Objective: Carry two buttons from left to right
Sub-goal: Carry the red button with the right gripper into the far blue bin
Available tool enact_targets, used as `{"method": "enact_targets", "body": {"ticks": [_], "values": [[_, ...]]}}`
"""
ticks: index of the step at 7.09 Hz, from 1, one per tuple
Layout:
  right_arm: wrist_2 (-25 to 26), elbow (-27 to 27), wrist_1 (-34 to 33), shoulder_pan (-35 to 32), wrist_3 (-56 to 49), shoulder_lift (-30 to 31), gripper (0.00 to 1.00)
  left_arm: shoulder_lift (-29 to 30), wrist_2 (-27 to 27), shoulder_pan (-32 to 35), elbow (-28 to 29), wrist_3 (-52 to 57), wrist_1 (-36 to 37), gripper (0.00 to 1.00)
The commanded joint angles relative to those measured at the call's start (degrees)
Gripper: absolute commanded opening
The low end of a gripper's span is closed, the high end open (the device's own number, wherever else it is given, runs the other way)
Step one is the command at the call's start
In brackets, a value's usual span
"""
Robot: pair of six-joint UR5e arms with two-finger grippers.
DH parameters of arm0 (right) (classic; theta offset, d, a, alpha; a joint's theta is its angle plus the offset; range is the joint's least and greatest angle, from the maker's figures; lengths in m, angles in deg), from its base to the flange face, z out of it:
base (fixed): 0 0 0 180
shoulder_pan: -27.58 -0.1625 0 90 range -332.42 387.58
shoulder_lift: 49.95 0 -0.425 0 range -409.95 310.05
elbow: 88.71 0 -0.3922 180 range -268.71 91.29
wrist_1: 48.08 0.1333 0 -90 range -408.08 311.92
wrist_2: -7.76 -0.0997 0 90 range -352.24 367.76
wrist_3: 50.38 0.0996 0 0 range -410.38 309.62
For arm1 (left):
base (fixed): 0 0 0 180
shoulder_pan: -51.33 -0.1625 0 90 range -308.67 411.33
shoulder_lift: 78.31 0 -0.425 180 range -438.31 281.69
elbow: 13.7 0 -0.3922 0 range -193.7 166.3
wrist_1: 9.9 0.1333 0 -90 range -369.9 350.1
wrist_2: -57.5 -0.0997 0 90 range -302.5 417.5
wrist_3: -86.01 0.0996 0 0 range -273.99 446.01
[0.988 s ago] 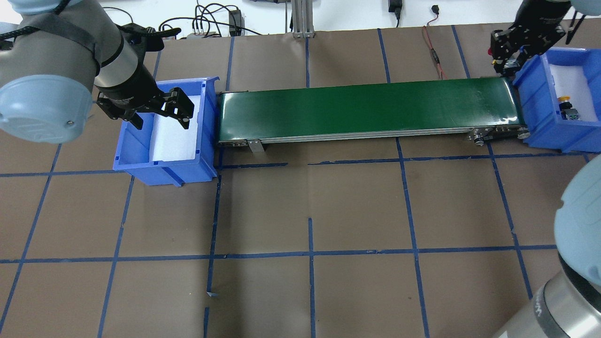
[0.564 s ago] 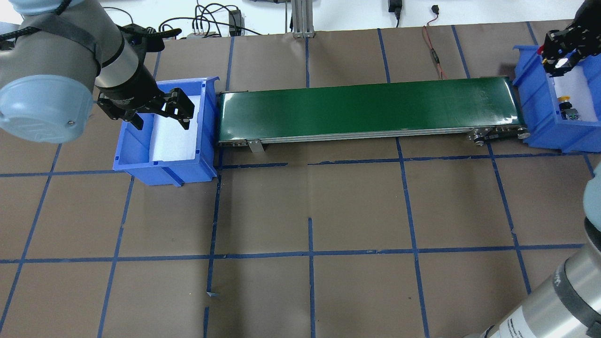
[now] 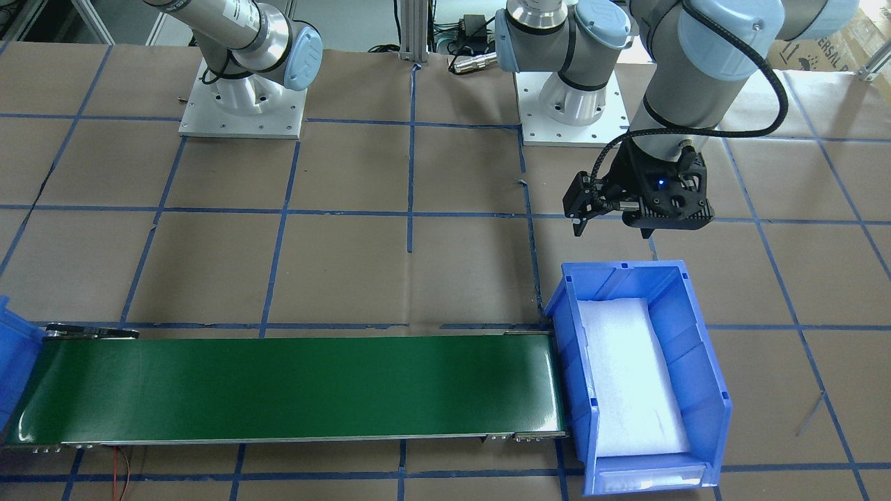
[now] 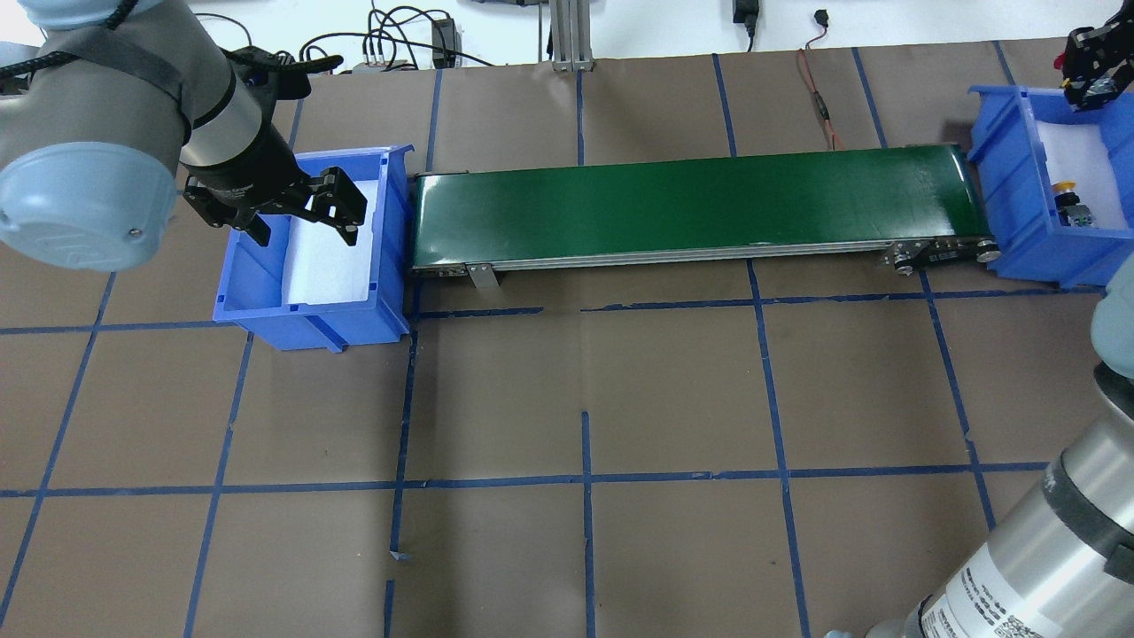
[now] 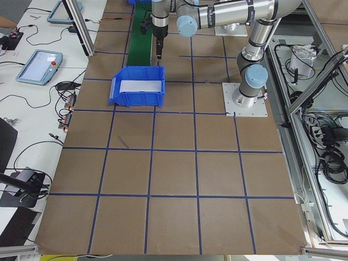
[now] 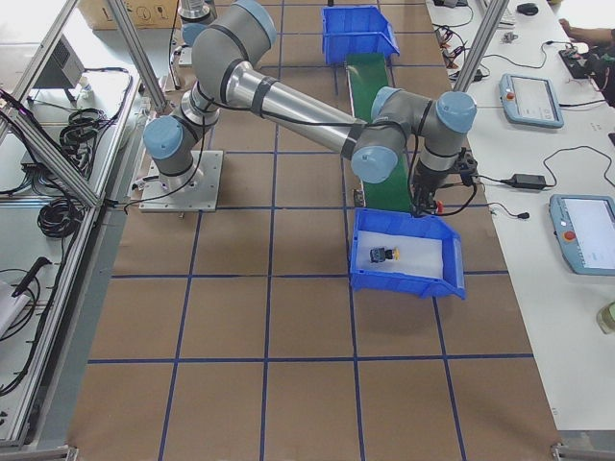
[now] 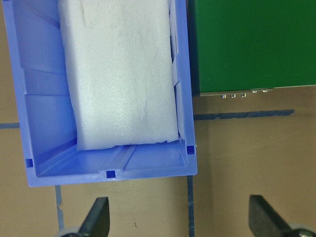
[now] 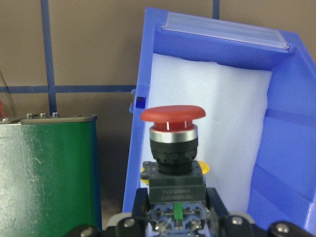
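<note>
My right gripper is shut on the red button and holds it on its side above the far end of the right blue bin. The yellow button lies on the white foam inside that bin; it also shows in the exterior right view. Its cap peeks out behind the red one in the right wrist view. My left gripper is open and empty, hovering over the near-side rim of the left blue bin. That bin holds only white foam.
A green conveyor belt runs between the two bins, with nothing on it. Cables lie along the table's far edge. Brown paper with a blue tape grid covers the table.
My right gripper has carried the red button to the right, from the belt's right end to above the right bin. The left arm has not moved.
</note>
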Motion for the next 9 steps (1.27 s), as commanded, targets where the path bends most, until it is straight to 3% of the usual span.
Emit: {"method": "enact_targets", "body": {"ticks": [1,3,9], "values": [[-0.05,2.12,-0.54,1.14,-0.96,-2.23,0.08,0.03,-0.15,0.0,0.0,-0.01,0.0,1.0],[-0.31,2.47,-0.89,3.86,-2.89,-4.24,0.08,0.12,-0.07,-0.09,0.08,0.08,0.09,1.0],[-0.75,2.56,-7.38,3.96,-2.9,-11.54,0.08,0.2,-0.07,0.0,0.08,0.08,0.09,1.0]]}}
